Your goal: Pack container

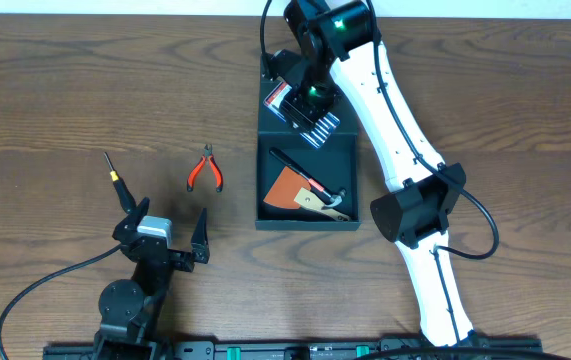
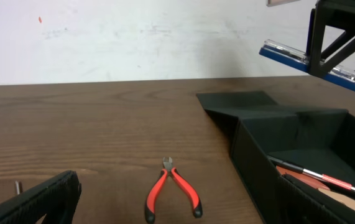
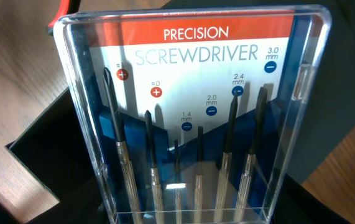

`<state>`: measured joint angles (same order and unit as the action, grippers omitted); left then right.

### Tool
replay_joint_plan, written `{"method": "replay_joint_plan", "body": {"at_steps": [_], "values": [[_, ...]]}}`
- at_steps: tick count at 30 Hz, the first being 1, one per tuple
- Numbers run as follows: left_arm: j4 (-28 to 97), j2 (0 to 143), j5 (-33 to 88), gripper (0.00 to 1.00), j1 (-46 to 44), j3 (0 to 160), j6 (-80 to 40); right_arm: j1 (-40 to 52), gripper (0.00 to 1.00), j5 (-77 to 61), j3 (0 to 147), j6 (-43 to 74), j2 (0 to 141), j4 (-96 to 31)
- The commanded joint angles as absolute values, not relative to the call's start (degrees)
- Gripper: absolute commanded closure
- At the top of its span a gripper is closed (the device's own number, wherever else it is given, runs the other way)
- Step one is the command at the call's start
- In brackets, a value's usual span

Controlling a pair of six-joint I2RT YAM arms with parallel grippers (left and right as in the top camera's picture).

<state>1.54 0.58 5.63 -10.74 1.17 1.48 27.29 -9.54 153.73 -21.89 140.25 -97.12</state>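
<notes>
Right jaws hold screwdriver case (image 3: pixel 196 118), legible wrist-side.

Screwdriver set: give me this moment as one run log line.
right gripper: shut on screwdriver set, held over far end of container | left gripper: open, empty | pliers: on table, outside container

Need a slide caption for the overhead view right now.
Right gripper holds the screwdriver set above the open container's lid flap; red pliers lie on the table near the open left gripper.
</notes>
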Motion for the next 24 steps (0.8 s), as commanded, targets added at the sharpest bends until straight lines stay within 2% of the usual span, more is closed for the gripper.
{"method": "replay_joint_plan", "body": {"at_steps": [1,11,24], "values": [[3.6,0.2,6.9,0.01,-11.1,0.3,1.2,27.8,0.65,-11.0,151.9,-23.9,140.9,-97.3],[3.6,0.2,6.9,0.01,-11.1,0.3,1.2,27.9,0.66,-11.1,148.8,-23.8,140.9,-97.3],[3.6,0.2,6.9,0.02,-11.1,0.3,1.2,30.0,0.63,-12.7,146.6,-25.2,140.4,-97.3]]}}
